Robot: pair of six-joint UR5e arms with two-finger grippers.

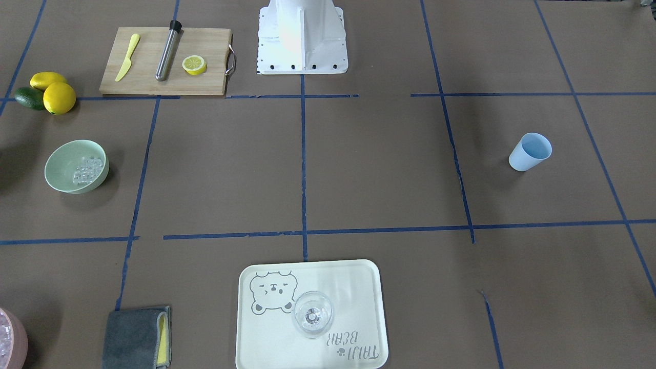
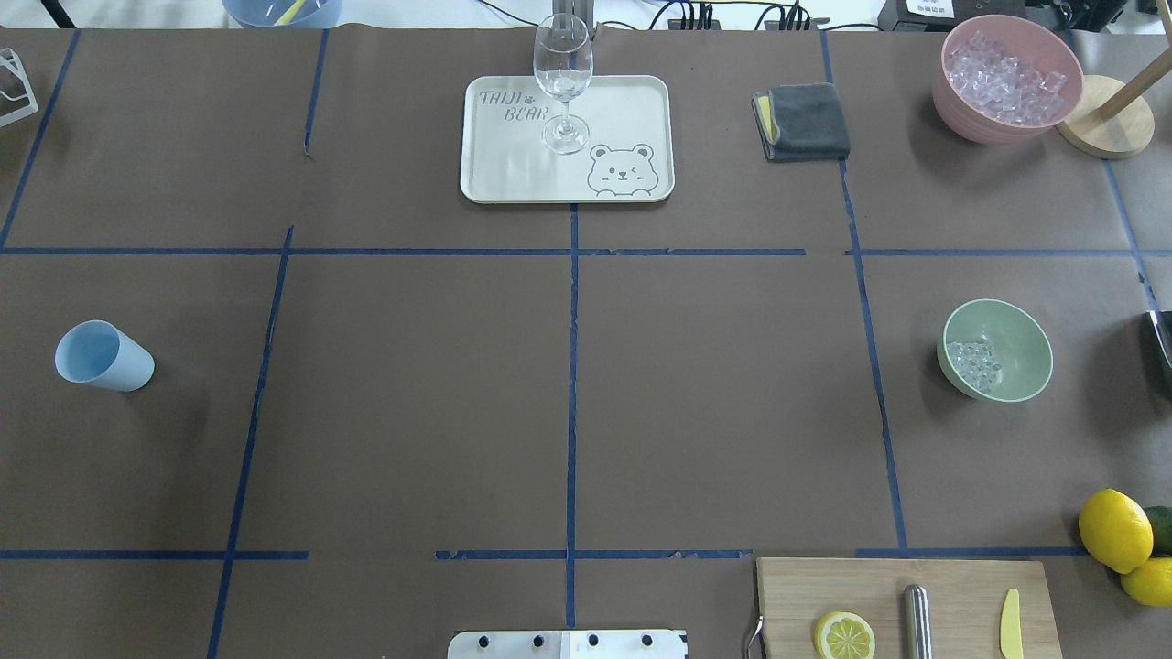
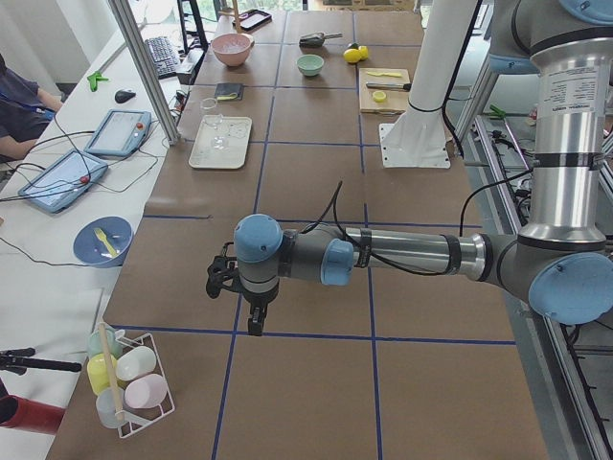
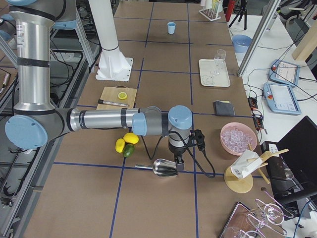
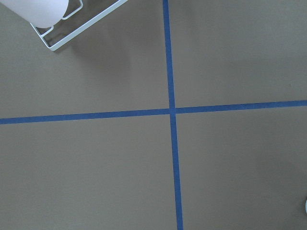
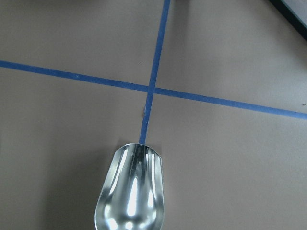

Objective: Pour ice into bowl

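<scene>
As clear ice cubes (image 1: pixel 86 169) are heaped in the round mint-green bowl (image 1: pixel 58 173), the pour is judged done; the left gripper (image 3: pixel 255 324) and right gripper (image 4: pixel 177 162) stand empty above the table, though whether they are open or closed cannot be told.

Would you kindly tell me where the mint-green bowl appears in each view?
Front-facing: bowl at left, below the lemons.
Overhead: bowl at right, above the lemons.
Exterior left: bowl top centre, far end.
Exterior right: not visible.
Wrist views: not in either.
Shared landmark: the lemons.
</scene>
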